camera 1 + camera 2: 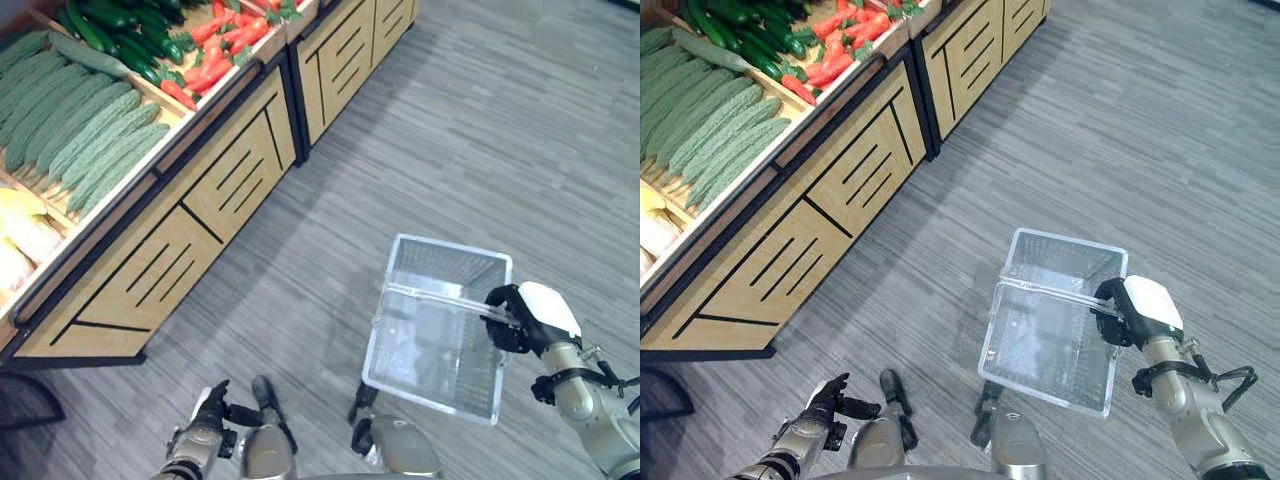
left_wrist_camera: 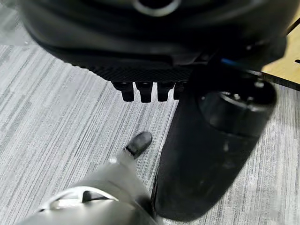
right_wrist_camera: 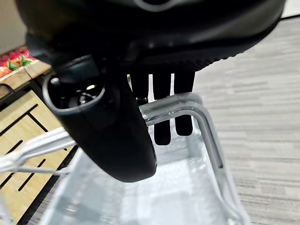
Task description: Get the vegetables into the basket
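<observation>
My right hand [image 1: 525, 318] clamps the handle [image 1: 435, 296] spanning the empty clear basket [image 1: 440, 375]; my left hand [image 1: 205, 418] hangs relaxed; bitter gourds [image 1: 85, 135] lie parallel, diagonally, in their wooden bin.

floor [image 1: 480, 130]: grey striped planks | wooden display stand [image 1: 200, 200]: black slats, along the left

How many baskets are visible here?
1. The clear basket hangs above the floor, held by its handle in the right hand. More may be out of view.

Both arms are silver-grey metal ending in dark fingered hands. The right hand [image 1: 525, 320] wears a glossy white cover on its back; the left hand [image 1: 205, 415] wears one too.
</observation>
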